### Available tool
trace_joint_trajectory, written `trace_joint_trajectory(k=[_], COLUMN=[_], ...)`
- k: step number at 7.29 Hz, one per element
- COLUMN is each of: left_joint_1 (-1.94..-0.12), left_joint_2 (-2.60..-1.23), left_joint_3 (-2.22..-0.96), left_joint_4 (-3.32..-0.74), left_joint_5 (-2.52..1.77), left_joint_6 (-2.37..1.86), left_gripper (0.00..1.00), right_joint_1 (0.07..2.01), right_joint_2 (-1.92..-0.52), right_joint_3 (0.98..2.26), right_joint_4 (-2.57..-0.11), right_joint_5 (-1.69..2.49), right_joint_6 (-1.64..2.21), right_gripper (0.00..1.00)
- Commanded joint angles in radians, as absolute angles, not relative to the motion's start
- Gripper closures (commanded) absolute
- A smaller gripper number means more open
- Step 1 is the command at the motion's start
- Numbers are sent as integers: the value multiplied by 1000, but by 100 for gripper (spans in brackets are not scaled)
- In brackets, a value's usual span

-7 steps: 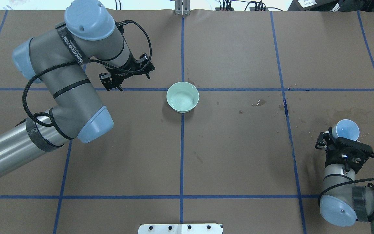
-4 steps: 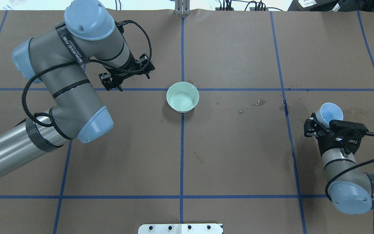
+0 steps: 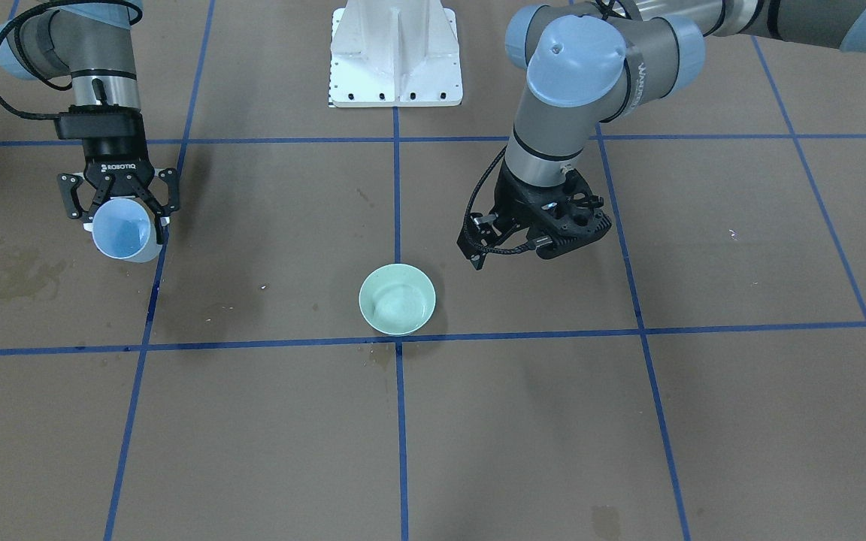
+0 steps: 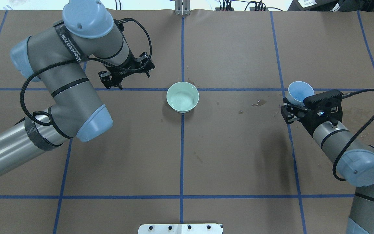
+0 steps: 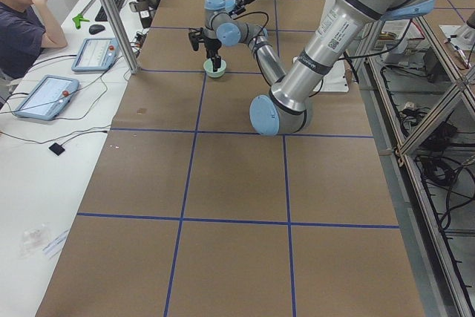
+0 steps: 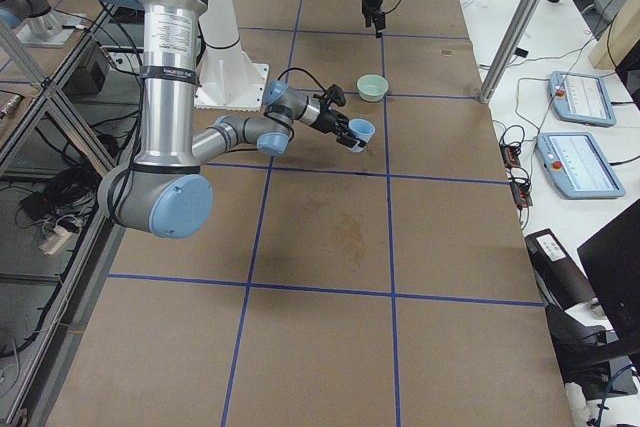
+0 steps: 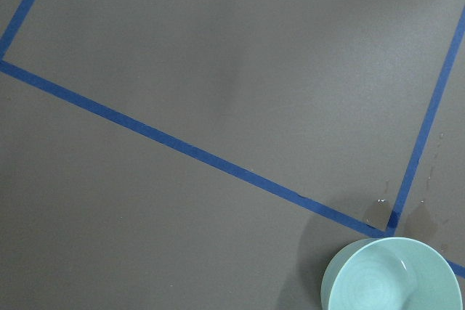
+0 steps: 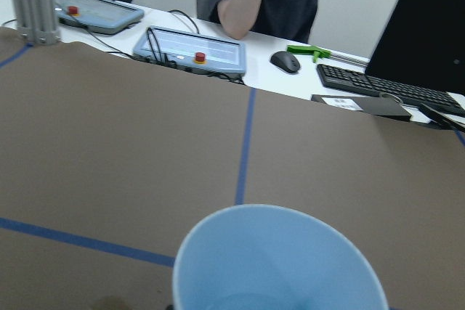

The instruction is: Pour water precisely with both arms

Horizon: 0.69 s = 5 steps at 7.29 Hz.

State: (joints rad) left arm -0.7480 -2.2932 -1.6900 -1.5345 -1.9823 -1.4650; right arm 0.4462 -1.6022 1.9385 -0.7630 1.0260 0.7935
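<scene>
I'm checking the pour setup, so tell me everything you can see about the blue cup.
The blue cup is small, light-blue and plastic-looking, widening toward its round open rim. The right gripper clasps its sides, holding it mouth up above the brown table, well apart from the green bowl. Whether it holds water I cannot tell.
</scene>
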Motion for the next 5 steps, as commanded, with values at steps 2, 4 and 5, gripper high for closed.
trace_joint_trajectory(k=[2,4,5], left_joint_1=[-793,-836,-860], left_joint_2=[-2260,-2214,-2177], left_joint_3=[-1707,-1712,-1720], left_joint_4=[-1531,-1529,-1531], left_joint_5=[-1983,-1985,-1986], left_joint_6=[-1309,-1139,-1062], left_gripper=[0,0,0], right_joint_1=[518,523,528], right_joint_2=[-1332,-1253,-1234], right_joint_3=[1829,1804,1802], right_joint_4=[-787,-854,-886], right_joint_5=[1348,1452,1485], right_joint_6=[669,596,557], right_gripper=[100,100,100])
